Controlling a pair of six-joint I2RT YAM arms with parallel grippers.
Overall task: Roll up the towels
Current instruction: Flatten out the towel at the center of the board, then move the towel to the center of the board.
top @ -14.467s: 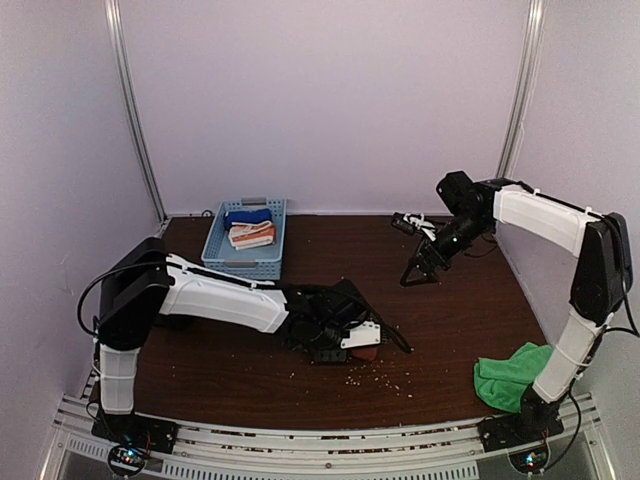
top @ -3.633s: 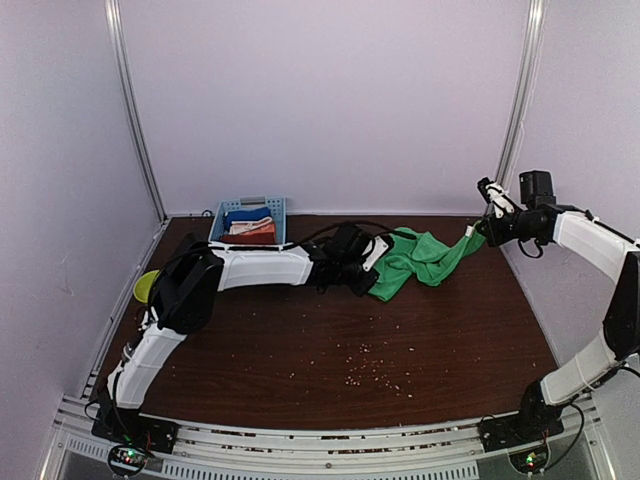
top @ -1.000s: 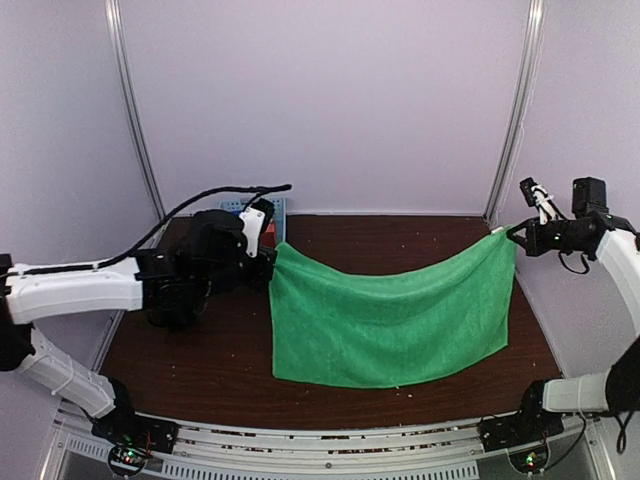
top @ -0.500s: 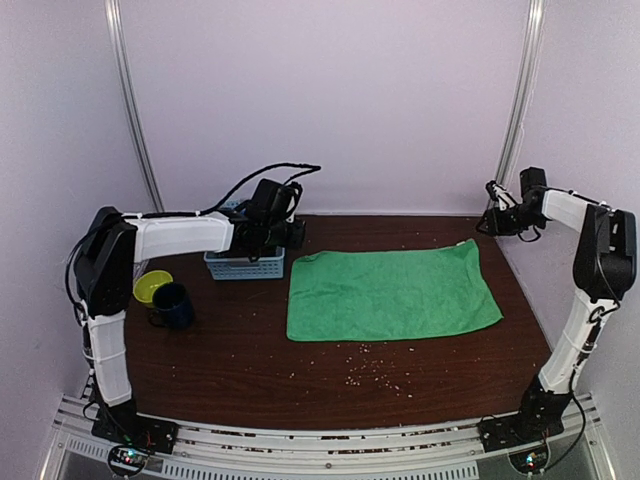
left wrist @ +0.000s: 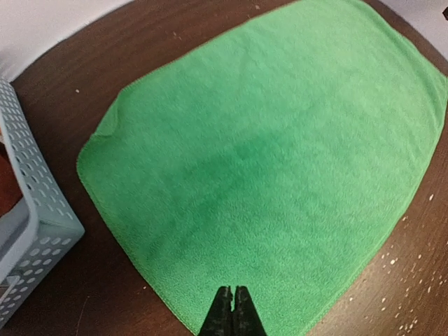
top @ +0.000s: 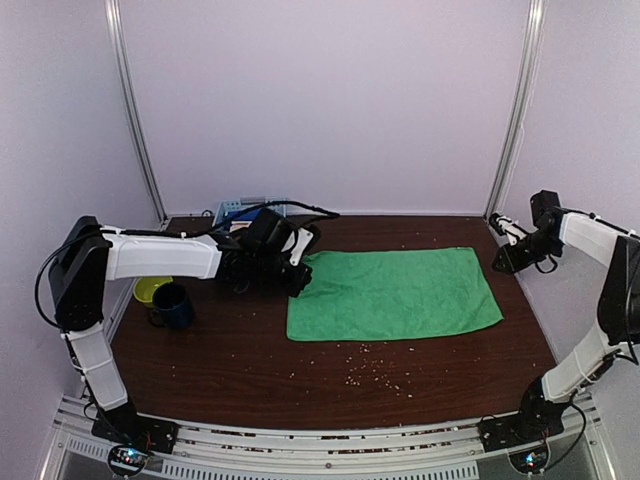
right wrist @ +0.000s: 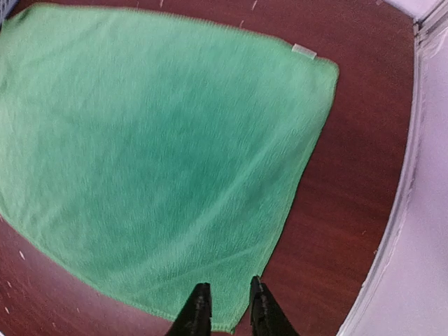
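We see the green towel (top: 395, 293) spread flat on the table (top: 250, 370), right of centre, with 1 small white tag (right wrist: 304, 50) at a corner.

The left gripper (top: 300, 285) sits at the towel's left edge. In the left wrist view its fingers (left wrist: 225, 315) are pressed together over the cloth just inside that edge. No cloth is caught between them.

The right gripper (top: 500, 262) is just beside the towel's far right corner. In the right wrist view its 2 fingers (right wrist: 198, 311) stand a little apart above the towel's edge, with green cloth visible through the gap and nothing pinched.

A basket (left wrist: 35, 210) stands close to the towel's far left corner, mostly hidden behind the left arm in the top view. At its inner edge a sliver of rust towel (left wrist: 4, 183) shows, though we cannot make out more of it.

In front of the left forearm, a dark mug (top: 175, 305) touches a yellow bowl (top: 148, 289). Crumbs (top: 370, 375) dot the table in front of the towel.
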